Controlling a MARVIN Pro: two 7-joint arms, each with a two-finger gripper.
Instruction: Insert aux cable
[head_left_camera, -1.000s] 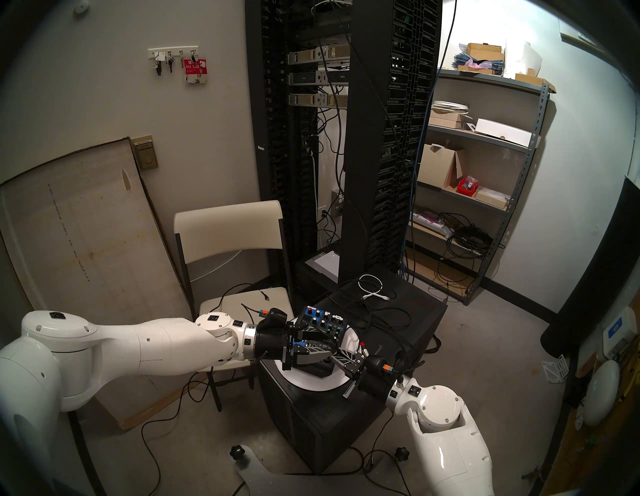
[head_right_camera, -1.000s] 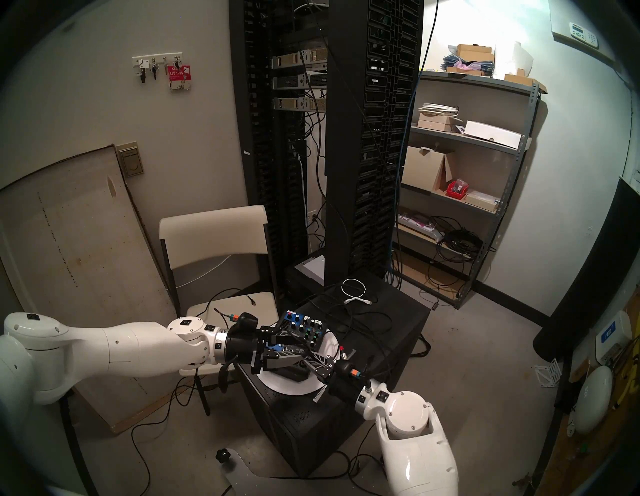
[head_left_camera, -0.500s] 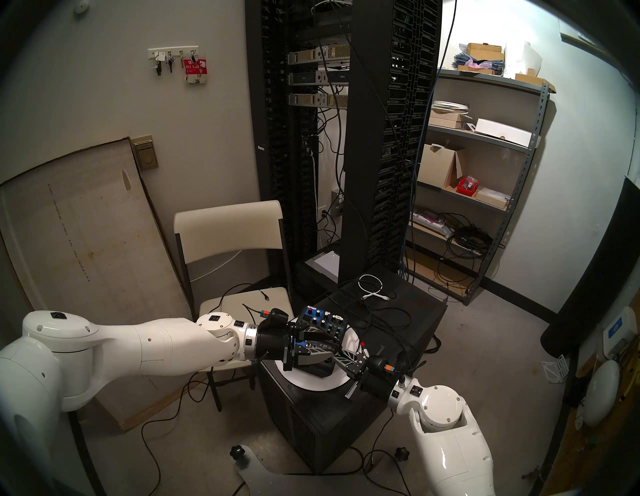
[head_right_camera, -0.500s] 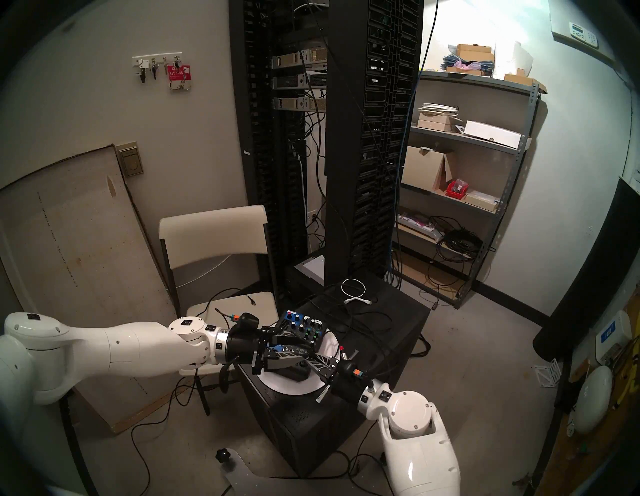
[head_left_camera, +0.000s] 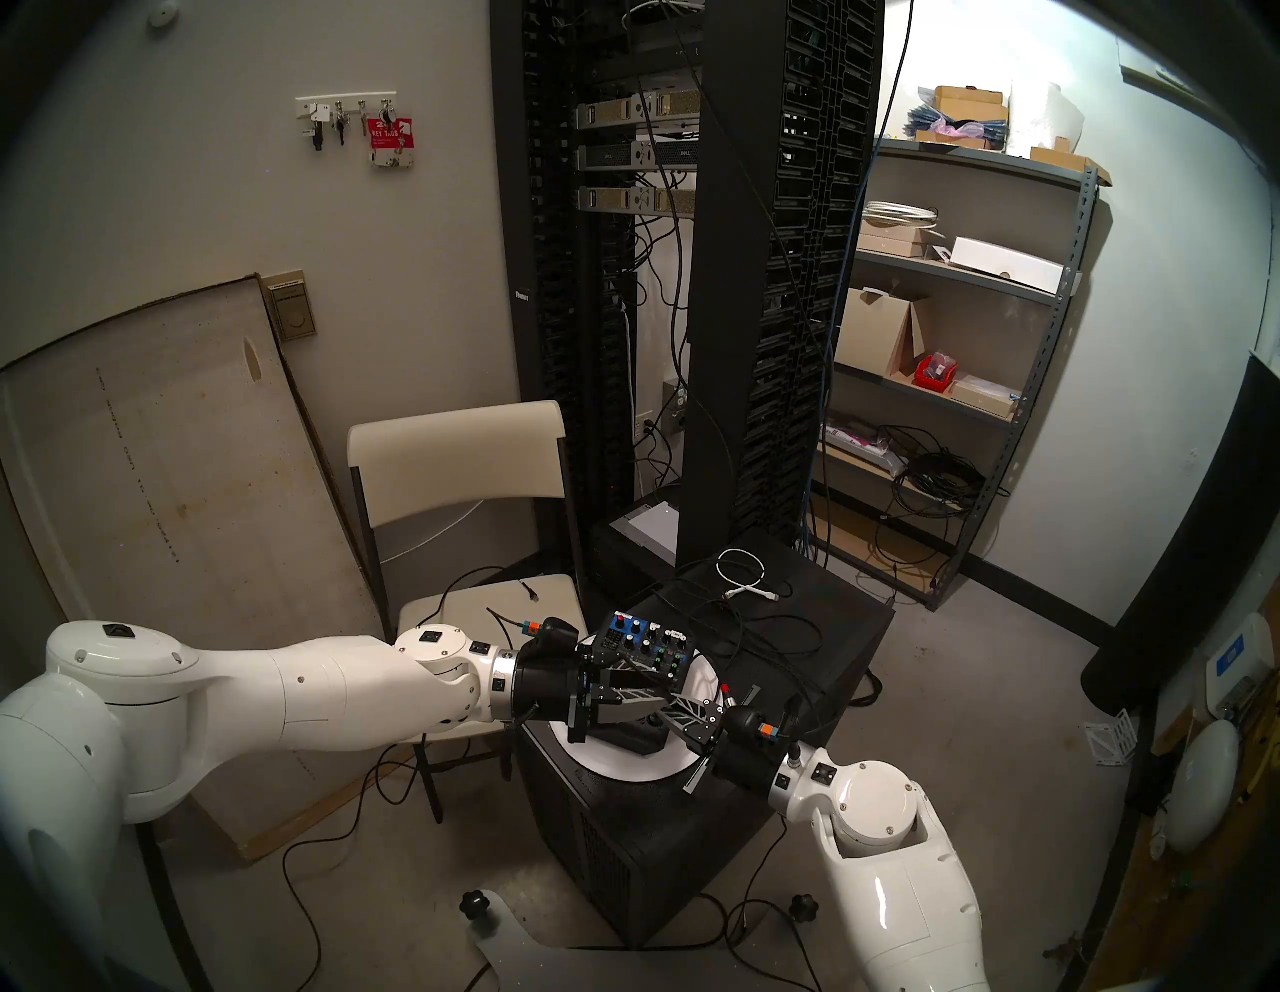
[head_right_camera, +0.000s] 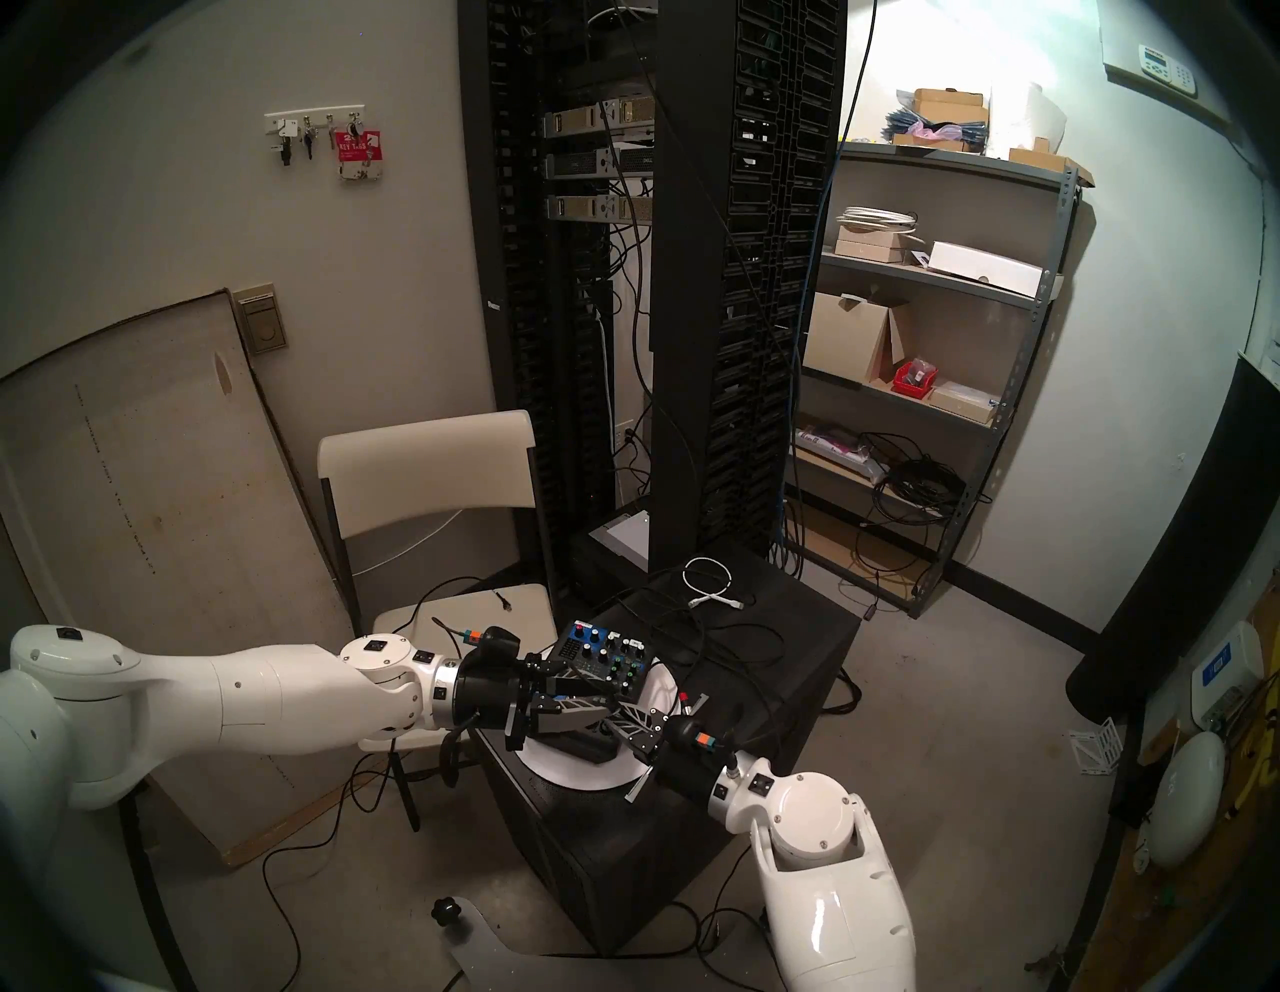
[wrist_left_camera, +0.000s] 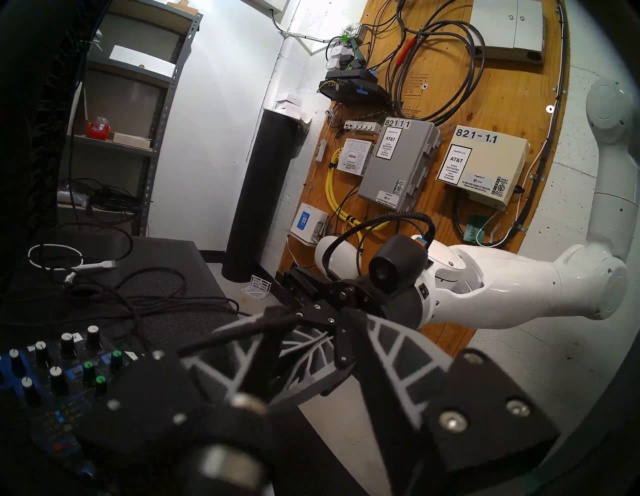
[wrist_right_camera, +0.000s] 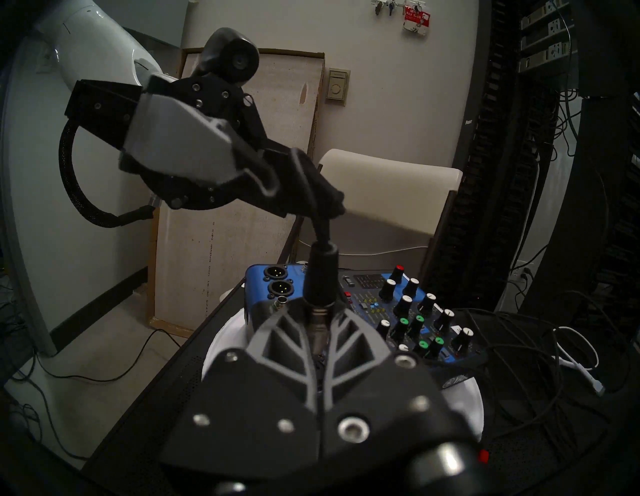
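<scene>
A blue-and-black audio mixer (head_left_camera: 647, 644) (wrist_right_camera: 398, 311) lies on a white round disc (head_left_camera: 623, 762) on top of a black cabinet (head_left_camera: 692, 831). My right gripper (head_left_camera: 665, 703) (wrist_right_camera: 318, 311) is shut on the aux cable's plug (wrist_right_camera: 320, 277), which stands upright just above the mixer's near-left corner beside the round sockets (wrist_right_camera: 280, 287). The plug's metal tip is hidden between the fingers. The thin black aux cable (wrist_right_camera: 320, 232) rises from the plug into my left gripper (head_left_camera: 675, 693) (wrist_right_camera: 329, 207), which is shut on it just above.
A silver jack plug with a red band (head_left_camera: 724, 691) lies just right of the disc. Loose black cables (head_left_camera: 762, 637) and a white coiled cable (head_left_camera: 741, 571) lie on the cabinet's far part. A cream folding chair (head_left_camera: 478, 485) stands left of it and server racks (head_left_camera: 692, 277) behind.
My left gripper's fingers have closed together onto the cable. My right arm has shifted slightly left, the plug still in its gripper.
</scene>
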